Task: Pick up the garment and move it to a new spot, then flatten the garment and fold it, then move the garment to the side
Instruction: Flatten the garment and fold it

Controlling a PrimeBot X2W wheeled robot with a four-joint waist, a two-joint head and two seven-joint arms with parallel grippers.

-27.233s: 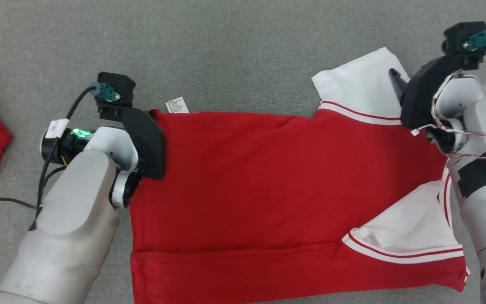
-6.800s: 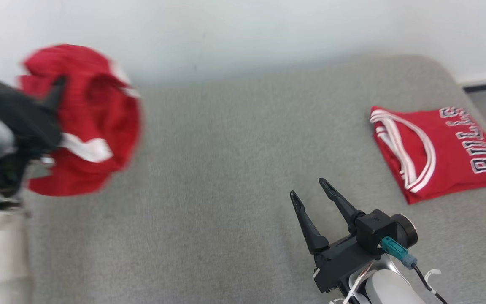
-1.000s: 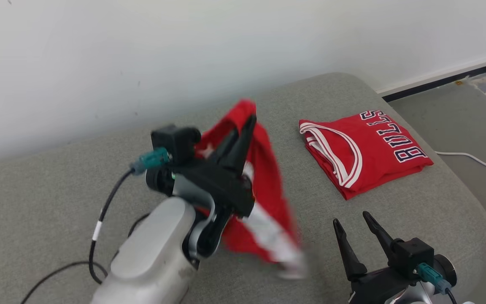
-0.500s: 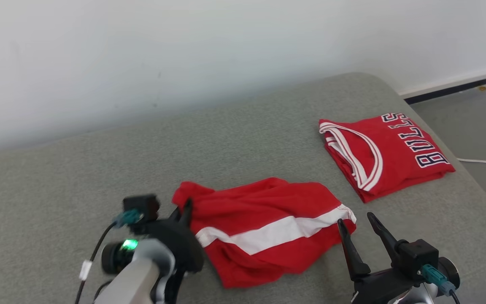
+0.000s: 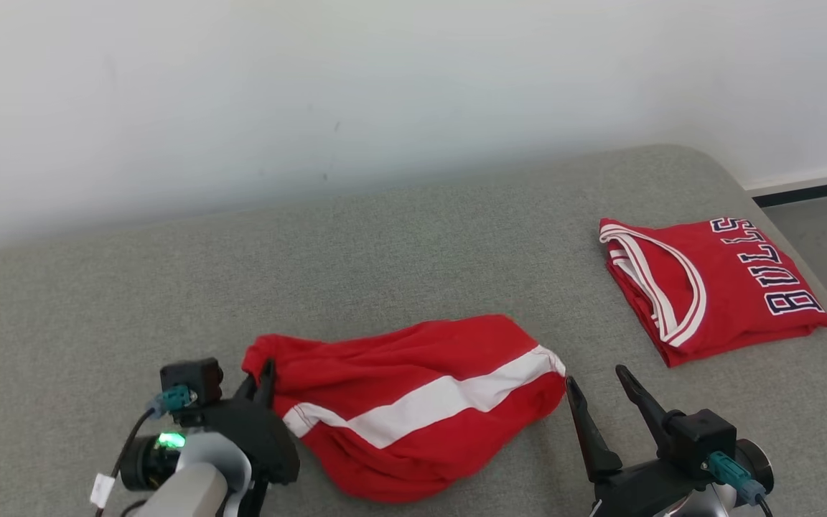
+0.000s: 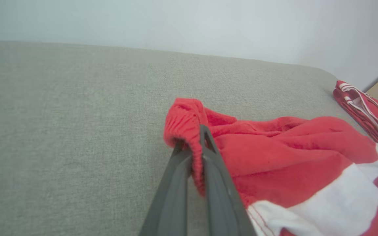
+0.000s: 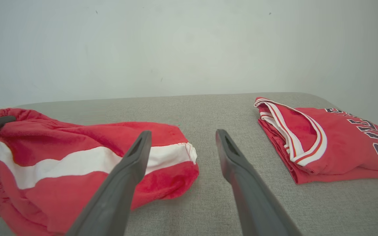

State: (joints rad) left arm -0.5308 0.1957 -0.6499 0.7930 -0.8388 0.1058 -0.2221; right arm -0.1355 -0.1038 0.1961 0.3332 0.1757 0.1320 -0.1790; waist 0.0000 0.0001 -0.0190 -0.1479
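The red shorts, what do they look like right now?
The shorts are soft red cloth with a wide white stripe along them. They lie crumpled, not flat, on the grey cushion. The left gripper is shut on their gathered waistband at one end. The open right gripper sits beside the other end.

A grey fabric surface [image 5: 399,251] spans the lower frame. On it a crumpled red garment [image 5: 413,402] with a white stripe lies at lower centre. A folded red jersey [image 5: 715,287] lies at centre right, well apart.
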